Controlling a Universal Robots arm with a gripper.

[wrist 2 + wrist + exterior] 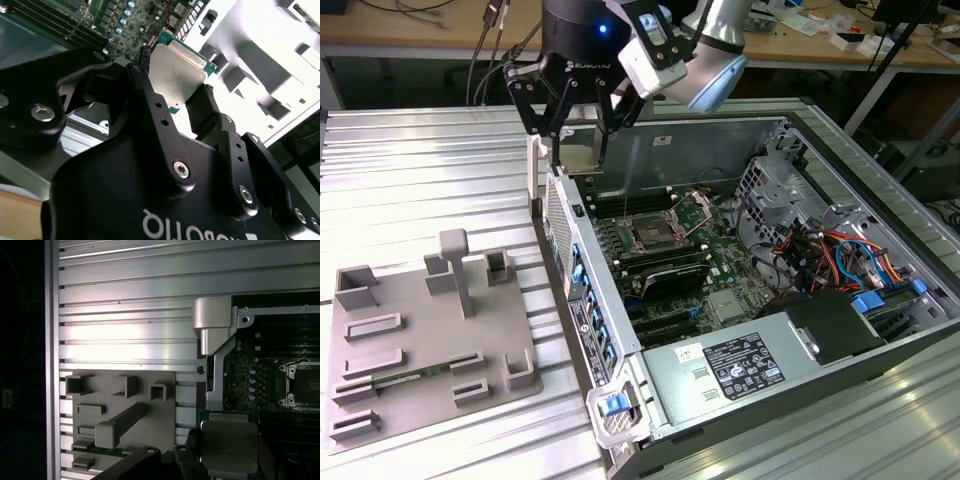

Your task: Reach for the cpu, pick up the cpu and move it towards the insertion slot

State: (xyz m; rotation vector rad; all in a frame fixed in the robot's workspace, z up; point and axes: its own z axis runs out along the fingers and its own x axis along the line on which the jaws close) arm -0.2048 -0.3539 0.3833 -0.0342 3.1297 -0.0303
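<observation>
Nearest us at the exterior view's left lies the grey plastic tray with raised blocks (430,340), clear of our path. Our black gripper (172,100) hangs raised over the open case's far left edge, jaws pinching the flat silver-topped cpu (176,75), short of the square metal-framed insertion slot (650,236).

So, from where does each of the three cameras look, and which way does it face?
Exterior view: off the arm, above, looking down at the open grey computer case, with the black gripper over its edge.
Second wrist view: behind the gripper's fingers, which clamp the silver square cpu.
First wrist view: looks down past the cpu at the grey plastic tray and the dark insertion slot.
Both wrist views share the cpu.
</observation>
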